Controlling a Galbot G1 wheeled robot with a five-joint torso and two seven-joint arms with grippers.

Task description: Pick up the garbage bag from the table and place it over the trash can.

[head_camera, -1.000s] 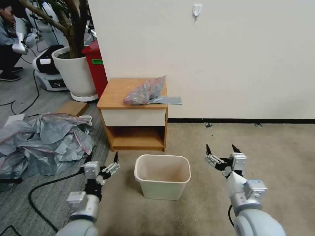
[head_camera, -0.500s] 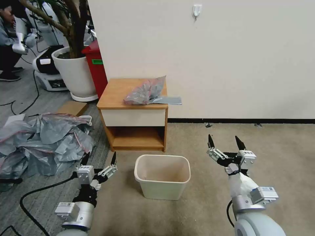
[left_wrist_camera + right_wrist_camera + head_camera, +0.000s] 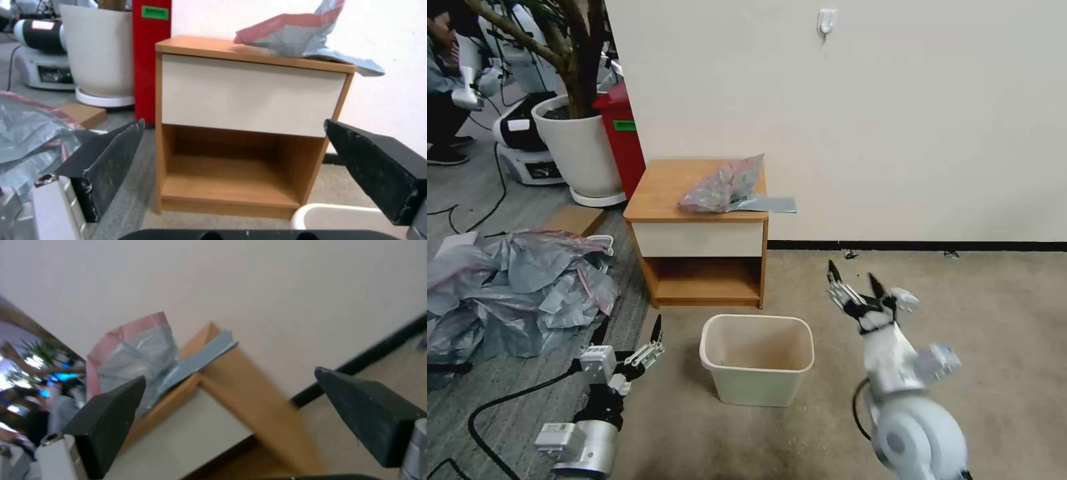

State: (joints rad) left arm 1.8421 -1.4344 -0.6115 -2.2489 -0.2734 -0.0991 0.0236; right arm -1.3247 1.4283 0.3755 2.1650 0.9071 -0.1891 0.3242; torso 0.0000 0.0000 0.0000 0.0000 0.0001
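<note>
On beige carpet, trash can (image 3: 757, 360) fronts table (image 3: 660, 183) (white wall (image 3: 894, 120) behind).

Our right gripper (image 3: 855, 281) now sits higher and farther left than a second ago, closer to the counter (image 3: 657, 190), its arm twisted and its fingers (image 3: 834, 272) spread. Our left gripper (image 3: 630, 335) is lower and slightly farther left, beside the trash can (image 3: 757, 397), fingers apart.
</note>
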